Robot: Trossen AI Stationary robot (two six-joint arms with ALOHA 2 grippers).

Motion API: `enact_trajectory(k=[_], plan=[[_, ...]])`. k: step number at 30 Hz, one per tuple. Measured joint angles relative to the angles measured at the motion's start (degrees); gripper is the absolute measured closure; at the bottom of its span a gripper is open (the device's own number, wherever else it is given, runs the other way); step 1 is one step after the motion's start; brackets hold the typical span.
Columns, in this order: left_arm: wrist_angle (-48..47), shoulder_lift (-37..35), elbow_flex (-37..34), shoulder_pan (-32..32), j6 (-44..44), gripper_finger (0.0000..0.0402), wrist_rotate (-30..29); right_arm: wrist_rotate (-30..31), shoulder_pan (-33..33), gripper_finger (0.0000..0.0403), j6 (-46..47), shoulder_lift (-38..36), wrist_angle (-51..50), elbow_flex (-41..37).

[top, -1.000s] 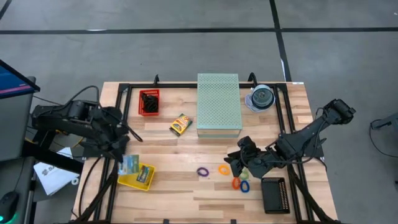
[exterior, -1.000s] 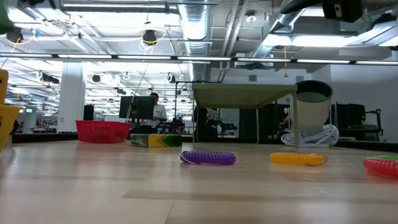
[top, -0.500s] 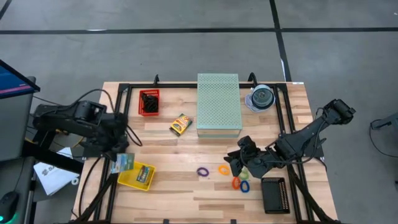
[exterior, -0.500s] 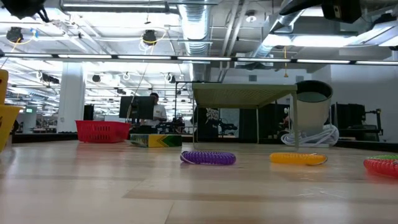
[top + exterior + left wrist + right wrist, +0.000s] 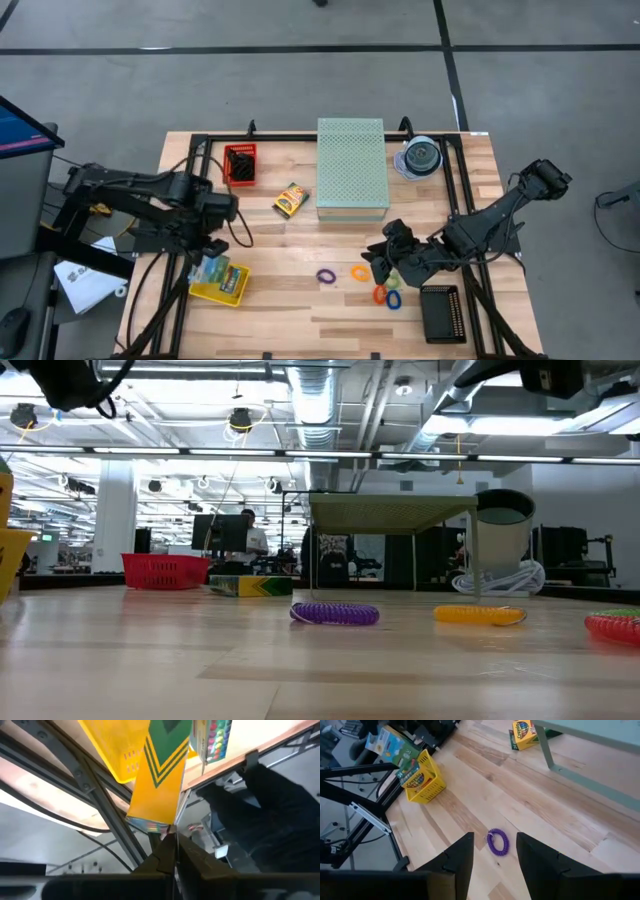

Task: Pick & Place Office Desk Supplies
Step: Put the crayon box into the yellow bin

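My left gripper (image 5: 205, 252) is shut on a crayon box (image 5: 209, 268), green-blue on top and yellow-orange with green chevrons beneath (image 5: 160, 785). It hangs over the left end of a yellow basket (image 5: 232, 290), which holds another crayon box (image 5: 415, 777). My right gripper (image 5: 378, 262) hovers open and empty above the table near the coloured loops: purple (image 5: 326, 275), orange (image 5: 360, 271), red (image 5: 380, 294), blue (image 5: 393, 299). A third crayon box (image 5: 290, 200) lies flat on the table. My left gripper pinches the crayon box by one short end (image 5: 161, 827) between its two shut fingers (image 5: 159, 851). The fingers slant down from the table's left and lie along the box. The box sticks out past the fingertips, clear of the table; whether it touches the basket's rim cannot be told.
A pale green perforated box (image 5: 352, 168) stands at the far middle, with a whitish pot and a coiled white cable to its right. A red basket of black clips (image 5: 239, 165) sits far left and a black basket (image 5: 441, 313) near right. Bare wood lies between the baskets.
My left gripper has sunk toward the yellow basket and tipped more steeply down, staying shut on the crayon box. The box has gone down with it, over the basket's left end. My right arm has kept still.
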Motion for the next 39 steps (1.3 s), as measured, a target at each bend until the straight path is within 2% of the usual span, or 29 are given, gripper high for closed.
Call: enact_trajectory(k=[18,32,39], plan=[[7.16,12.89,0.0,0.07,3.18,0.0401,4.4,0.13,1.6,0.0257,-3.72,0.0,-0.37,0.0],[7.29,20.72,0.0,0.07,6.33,0.0401,6.99,0.15,2.8,0.0257,-6.01,0.0,-0.29,0.0],[7.23,23.57,0.0,3.13,9.37,0.0401,6.89,0.13,2.8,0.0257,-7.32,0.0,0.05,0.0]])
